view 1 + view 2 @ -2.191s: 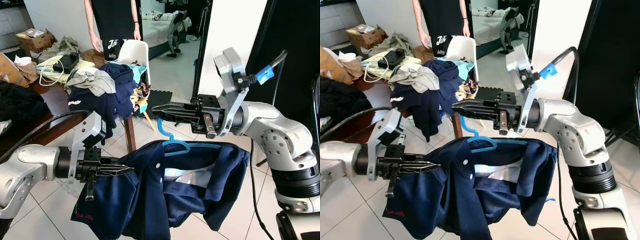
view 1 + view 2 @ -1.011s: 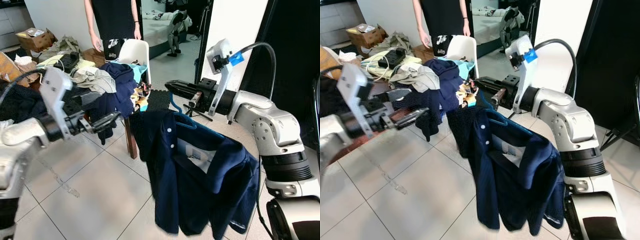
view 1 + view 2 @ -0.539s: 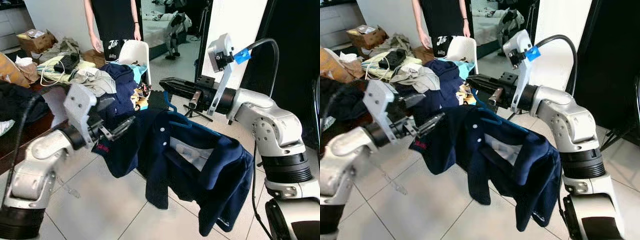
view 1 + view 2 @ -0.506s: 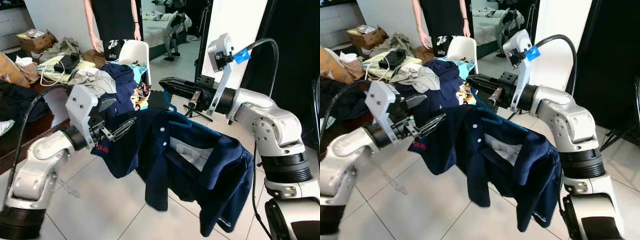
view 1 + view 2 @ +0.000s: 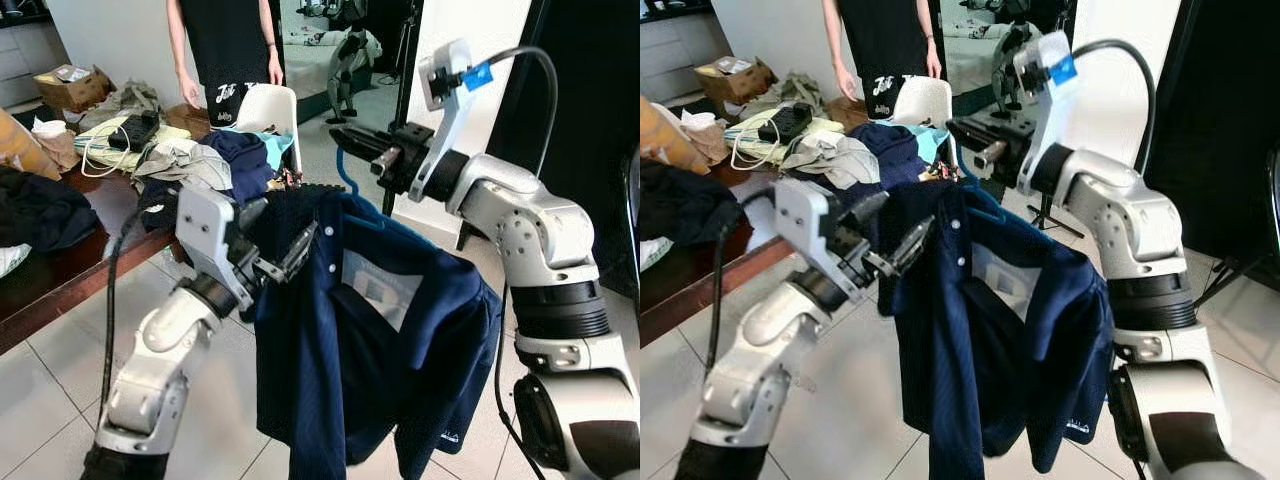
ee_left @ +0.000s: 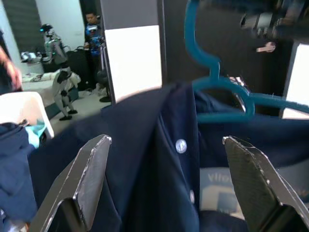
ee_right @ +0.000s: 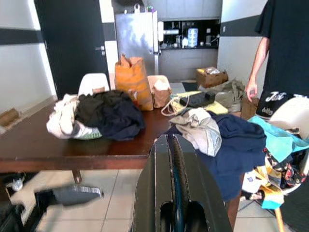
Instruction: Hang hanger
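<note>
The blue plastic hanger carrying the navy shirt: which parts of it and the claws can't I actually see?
- Blue plastic hanger: arms covered by the navy button shirt, head views.
- Its hook top: cut off by the left wrist view's edge.
- Right claw: grip point on the hanger hidden between the fingers.
- Left claw: both fingers visible in front of the shirt, head views.

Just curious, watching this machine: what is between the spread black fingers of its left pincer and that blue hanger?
Only the navy shirt: its buttoned front hangs between the open left pincer and the blue hanger, in the left wrist view.
</note>
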